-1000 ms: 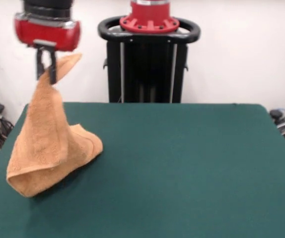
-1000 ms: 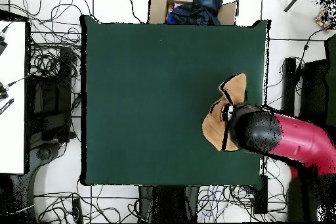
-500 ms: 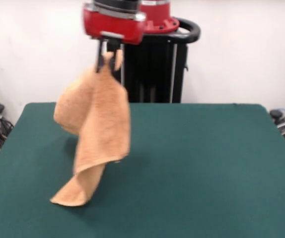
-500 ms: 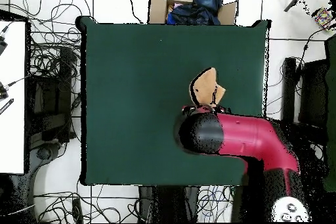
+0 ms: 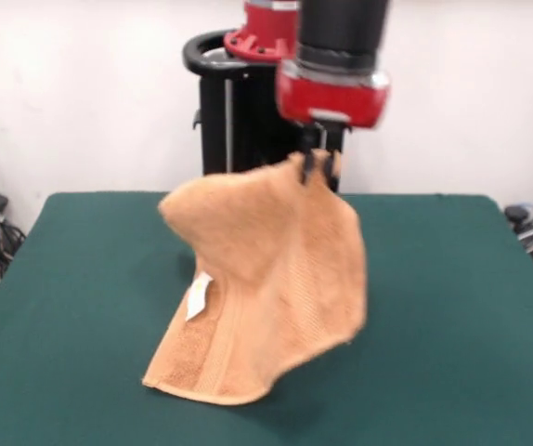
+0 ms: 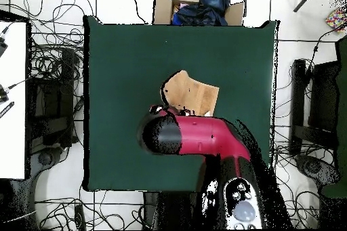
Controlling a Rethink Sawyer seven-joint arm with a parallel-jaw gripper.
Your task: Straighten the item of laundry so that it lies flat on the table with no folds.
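Since the earlier frames the arm point(image 5: 336, 56) has swung from the left of the front view to right of centre, carrying the towel point(image 5: 266, 288) with it, and the cloth has spread out wider than it hung before. The gripper point(image 5: 318, 163) is pinched shut on one upper corner of the towel. From there the cloth drapes down and to the left in the front view, its lower edge trailing on the table point(image 5: 452, 325) near the front, its upper left part puffed out in the air.

There is one towel, one small white tag point(image 5: 199, 295) on its left side, and two woven bands visible, one near the tag and one further right below the gripper. The fingers themselves are blurred and partly wrapped by cloth. The arm is cut off at the top edge.

In the overhead view the arm point(image 6: 196, 137) covers the gripper entirely and hides part of the towel point(image 6: 193, 94); only a tan patch shows just beyond its black end, near the middle of the table point(image 6: 122, 59).
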